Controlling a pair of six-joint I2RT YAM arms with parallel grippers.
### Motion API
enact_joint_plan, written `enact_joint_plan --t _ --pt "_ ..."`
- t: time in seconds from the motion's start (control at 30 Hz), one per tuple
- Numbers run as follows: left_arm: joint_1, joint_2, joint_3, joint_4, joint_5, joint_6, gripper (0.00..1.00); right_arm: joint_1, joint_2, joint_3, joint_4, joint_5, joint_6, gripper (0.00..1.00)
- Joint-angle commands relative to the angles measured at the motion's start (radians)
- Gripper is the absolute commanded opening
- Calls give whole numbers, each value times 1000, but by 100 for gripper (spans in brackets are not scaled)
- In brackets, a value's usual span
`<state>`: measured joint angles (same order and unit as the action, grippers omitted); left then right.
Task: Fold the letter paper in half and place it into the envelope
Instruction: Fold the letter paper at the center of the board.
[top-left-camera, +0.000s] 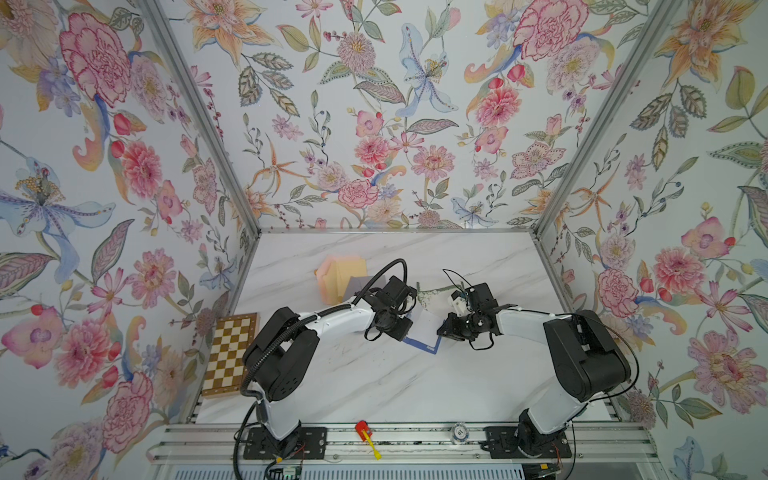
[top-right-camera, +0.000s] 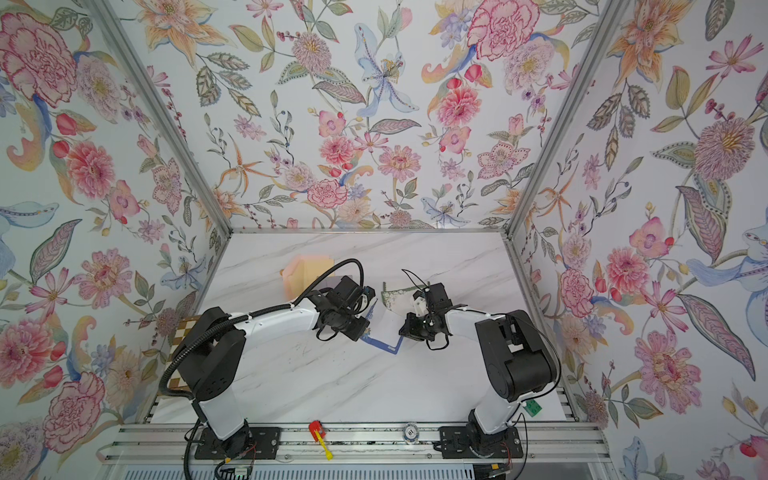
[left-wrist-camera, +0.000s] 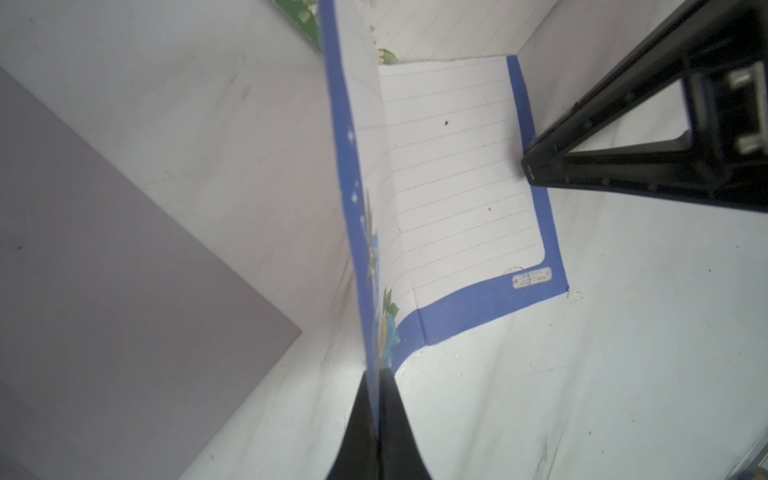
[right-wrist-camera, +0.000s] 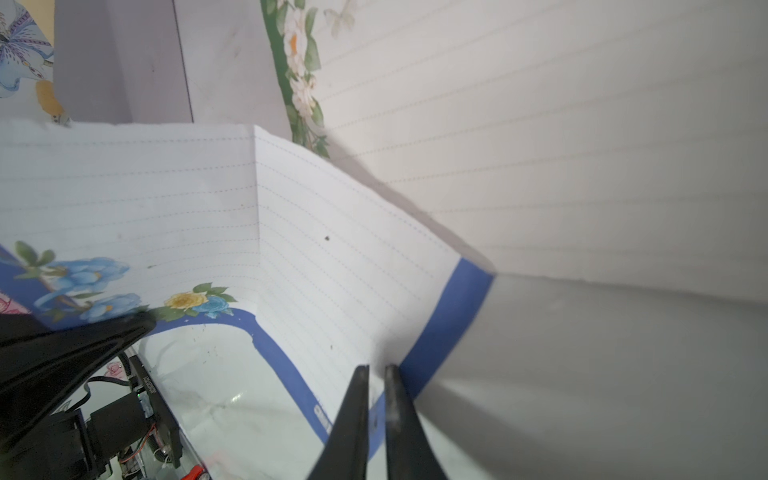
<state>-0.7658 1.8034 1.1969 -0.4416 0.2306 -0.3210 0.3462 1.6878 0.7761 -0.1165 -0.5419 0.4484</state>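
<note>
In both top views the left arm (top-left-camera: 332, 320) hides most of the lavender envelope (top-left-camera: 360, 283) and a chessboard (top-left-camera: 229, 353) corner; the label (left-wrist-camera: 531, 277) on the letter paper (left-wrist-camera: 457, 166) is illegible.

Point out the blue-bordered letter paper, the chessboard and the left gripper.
letter paper (left-wrist-camera: 457, 166), left wrist view, lined white middle.
chessboard (top-left-camera: 230, 353), in a top view, checkered middle.
left gripper (left-wrist-camera: 377, 374), left wrist view, between its fingertips.

Surface: white marble-patterned table (top-left-camera: 374, 374), faintly scuffed. At the left edge lies a brown-and-cream chessboard (top-left-camera: 227, 357). At far left lies a peach and yellow block (top-left-camera: 338, 278), with a flat lavender piece (left-wrist-camera: 124, 270) just beside it. At centre, a blue-bordered lined sheet (top-left-camera: 424, 330) lies on the table with one half flat and the other half raised. Just beyond it, on the far side, lies a green-bordered lined sheet (top-left-camera: 428, 296).
</note>
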Motion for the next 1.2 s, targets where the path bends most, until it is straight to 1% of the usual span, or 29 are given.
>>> enact_joint_plan --t 0.0,0.2,0.43,0.73,0.87,0.93,1.17 --pt "-3 -20 4 31 -2 -4 0 3 25 -16 37 8 29 12" --pt "-4 -56 -43 117 34 -48 0 8 34 -56 83 3 61 12" --pt "-10 -58 -87 185 74 -85 0 17 38 -95 112 -3 82 12" --pt "-30 -42 -85 204 96 -41 0 19 41 -104 100 -7 73 12" --pt "-39 -34 -86 205 87 -7 1 20 39 -104 96 -10 72 12" --pt "-44 -32 -88 203 74 12 3 19 39 -104 95 -10 72 12" --pt "-49 -40 -88 177 -32 67 5 19 40 -100 85 -16 68 12"
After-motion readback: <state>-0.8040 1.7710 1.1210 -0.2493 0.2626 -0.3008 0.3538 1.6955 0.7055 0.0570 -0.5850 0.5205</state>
